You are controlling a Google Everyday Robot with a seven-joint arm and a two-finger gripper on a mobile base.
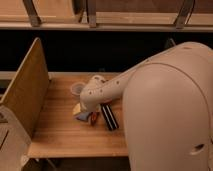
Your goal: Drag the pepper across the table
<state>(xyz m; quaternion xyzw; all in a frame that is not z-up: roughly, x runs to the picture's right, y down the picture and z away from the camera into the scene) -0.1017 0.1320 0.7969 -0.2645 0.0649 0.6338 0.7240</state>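
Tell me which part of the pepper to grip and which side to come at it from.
Grip the pepper across its narrow middle, probably coming from above. It is small and elongated and lies flat on the table. The blue pad crowds its left side, and the black-and-white striped object lies close on its right, so a sideways approach looks blocked.
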